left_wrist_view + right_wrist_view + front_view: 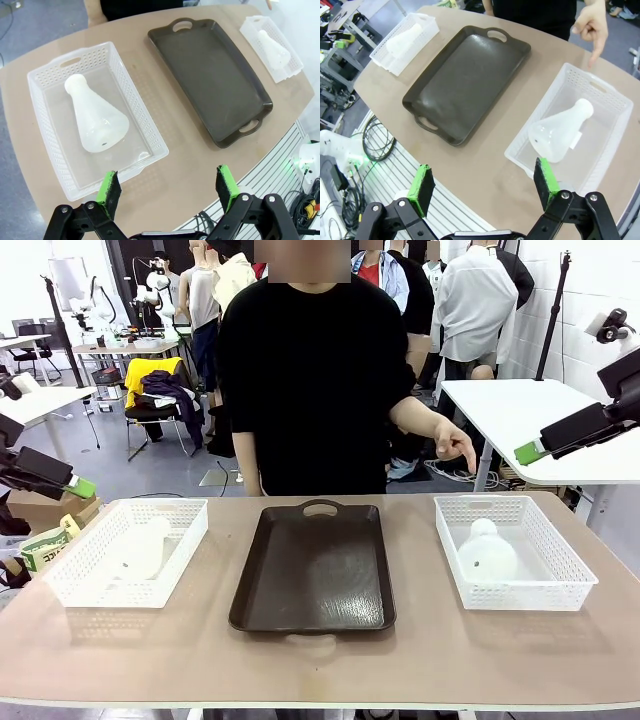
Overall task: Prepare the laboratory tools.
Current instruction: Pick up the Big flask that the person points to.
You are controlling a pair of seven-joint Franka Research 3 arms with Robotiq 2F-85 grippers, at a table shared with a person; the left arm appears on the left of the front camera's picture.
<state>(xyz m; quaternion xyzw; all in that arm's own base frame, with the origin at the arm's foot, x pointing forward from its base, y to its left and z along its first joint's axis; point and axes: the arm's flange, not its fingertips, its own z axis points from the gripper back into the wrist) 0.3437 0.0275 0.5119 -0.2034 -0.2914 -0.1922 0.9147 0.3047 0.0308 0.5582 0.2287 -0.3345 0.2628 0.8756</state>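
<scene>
We mark the left flask [140, 550], lying in a basket [110, 598] left of the tray [315, 570], and the right flask [485, 552], likewise basketed right of it. Left gripper [167, 186] and right gripper [482, 181] hang raised farther out, jaws spread, empty; a person's hand [455, 445] points down.

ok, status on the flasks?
Left pincer open, right pincer open, both raised. Left flask lying in left basket, right flask in right basket. Person's hand pointing at right basket.

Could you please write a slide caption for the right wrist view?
Open right tool looks down on a flask lying in a white basket; a person's hand points toward the basket.
</scene>
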